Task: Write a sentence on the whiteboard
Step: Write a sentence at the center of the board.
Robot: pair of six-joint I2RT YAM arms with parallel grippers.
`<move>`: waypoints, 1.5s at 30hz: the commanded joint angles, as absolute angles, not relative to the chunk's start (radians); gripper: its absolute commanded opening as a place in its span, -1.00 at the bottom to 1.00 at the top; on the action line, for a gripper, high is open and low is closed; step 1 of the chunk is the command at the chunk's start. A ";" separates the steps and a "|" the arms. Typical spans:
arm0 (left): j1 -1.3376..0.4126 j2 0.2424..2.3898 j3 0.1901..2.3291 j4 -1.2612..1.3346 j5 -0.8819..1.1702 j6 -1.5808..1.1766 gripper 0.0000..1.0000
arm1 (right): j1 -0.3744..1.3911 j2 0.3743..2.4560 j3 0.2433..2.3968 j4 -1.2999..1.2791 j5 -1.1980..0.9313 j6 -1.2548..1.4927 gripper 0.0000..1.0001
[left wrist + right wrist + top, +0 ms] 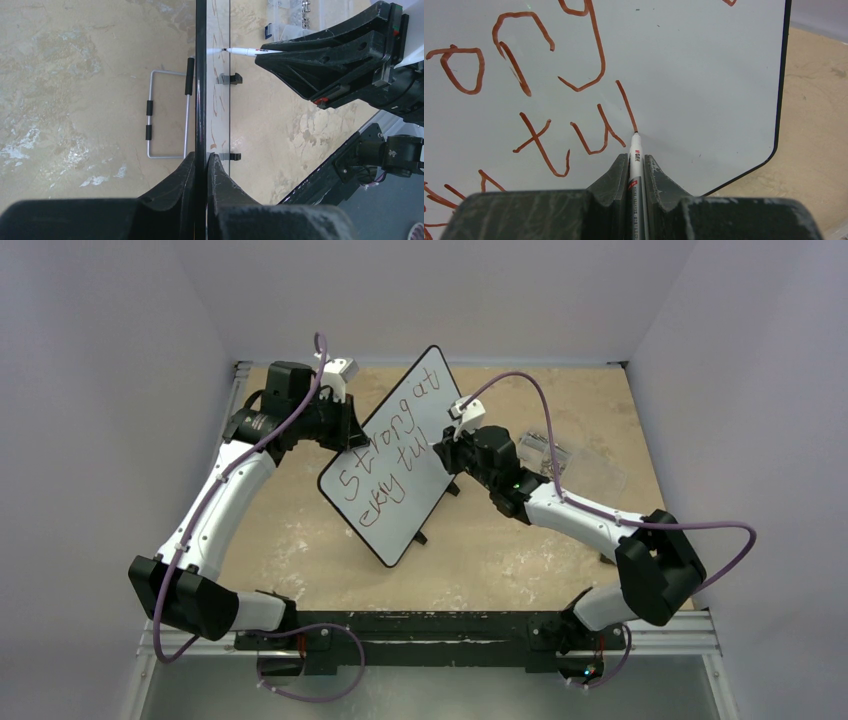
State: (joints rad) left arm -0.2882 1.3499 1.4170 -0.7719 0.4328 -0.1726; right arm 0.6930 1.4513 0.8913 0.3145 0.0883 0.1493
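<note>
The whiteboard [393, 458] stands on edge mid-tabletop [300, 560], its black rim clenched by the left tool [201, 159]. The right tool [636, 161] grasps a marker [635, 150], whose tip touches the board at the sentence [539, 135]. Behind the right arm, a clear box [295, 12] holds small metal bits. A wire frame [167, 115] lies behind the board.

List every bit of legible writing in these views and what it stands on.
"Strong at": upper line of the reddish-brown handwritten sentence on the large white black-rimmed whiteboard.
"tul": end of the lower line; the word before it, perhaps "eby", is unsure.
Red print on the slim white marker pen: too blurred to read.
</note>
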 commanded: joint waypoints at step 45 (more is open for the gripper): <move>-0.299 1.327 1.425 -0.720 0.384 -0.104 -1.00 | 0.697 1.465 1.069 0.270 0.149 0.104 -1.00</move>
State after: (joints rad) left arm -0.2913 1.3499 1.4162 -0.7715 0.4259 -0.1726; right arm 0.6933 1.4971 1.0458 0.2550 0.1375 0.1135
